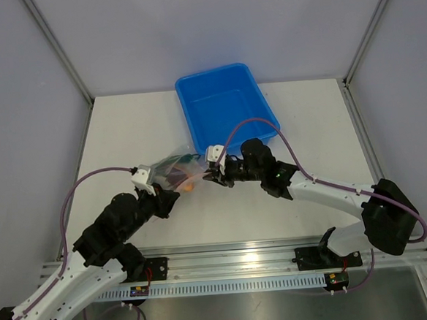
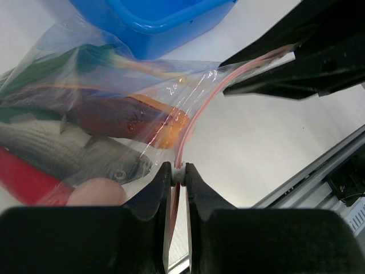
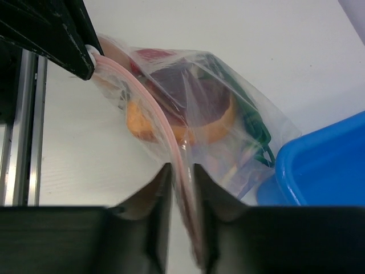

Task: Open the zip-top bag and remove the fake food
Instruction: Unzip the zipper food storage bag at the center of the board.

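The left gripper (image 2: 178,171) is pinching the pink strip (image 2: 199,108) of the bag (image 2: 142,74). Its two black fingers (image 2: 151,197) are squeezing together at the bottom middle of the left wrist view, with only the thin strip between them. The right gripper (image 3: 181,171) is closing on the strip at the bottom middle of its own view, its black fingers (image 3: 154,194) still slightly open around it. Each gripper is also showing in the other's view as a black pointed shape at the strip: the right one at the upper right, the left one at the upper left.

The strip is bending in a curve between the two grippers. The bag (image 3: 188,74) is clear, thin and crinkly, with shiny folds. The food (image 2: 74,148) is lying inside it: a grey stripy fish with a round eye, a dark red chilli (image 2: 125,117), a bright red piece (image 2: 23,177), a smooth pale pink egg (image 2: 97,191), a green onion (image 2: 85,57) and an orange slice (image 3: 142,123).

In the top view the bag (image 1: 173,165) is sitting in the middle of the picture, between the left gripper (image 1: 173,194) and the right gripper (image 1: 209,176). It is just beside the lower left corner of the tub (image 1: 193,84). I cannot tell if the bag is touching the table (image 1: 124,137).

The tub is blue, smooth plastic with round corners, in the upper middle. The table is flat and white. A silver metal rail (image 1: 235,257) with little slots is running along the bottom. Two small dark tags (image 1: 140,290) on it are showing colored dots, too small to read.
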Robot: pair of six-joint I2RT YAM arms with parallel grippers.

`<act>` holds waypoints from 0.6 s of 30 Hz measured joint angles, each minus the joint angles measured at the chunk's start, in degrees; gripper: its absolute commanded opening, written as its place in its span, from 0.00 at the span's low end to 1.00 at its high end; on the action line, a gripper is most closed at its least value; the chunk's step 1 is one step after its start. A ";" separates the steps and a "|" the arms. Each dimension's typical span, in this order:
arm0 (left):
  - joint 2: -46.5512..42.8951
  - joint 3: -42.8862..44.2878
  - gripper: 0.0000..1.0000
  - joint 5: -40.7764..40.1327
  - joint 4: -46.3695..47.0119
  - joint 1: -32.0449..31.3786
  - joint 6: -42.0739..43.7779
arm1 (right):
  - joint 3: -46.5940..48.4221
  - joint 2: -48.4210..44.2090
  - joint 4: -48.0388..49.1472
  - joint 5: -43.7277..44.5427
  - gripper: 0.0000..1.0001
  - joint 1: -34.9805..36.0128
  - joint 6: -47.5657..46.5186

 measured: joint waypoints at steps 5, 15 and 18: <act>-0.55 0.00 0.00 0.00 -0.20 0.00 -0.02 | 0.39 0.00 0.04 0.57 0.00 0.02 1.46; -0.48 0.04 0.00 -0.09 0.55 0.00 -0.09 | 2.01 -0.04 0.90 9.81 0.00 0.55 10.14; 0.17 0.76 0.00 -0.57 0.11 0.00 -0.15 | 2.12 -0.31 0.98 13.73 0.00 0.57 13.46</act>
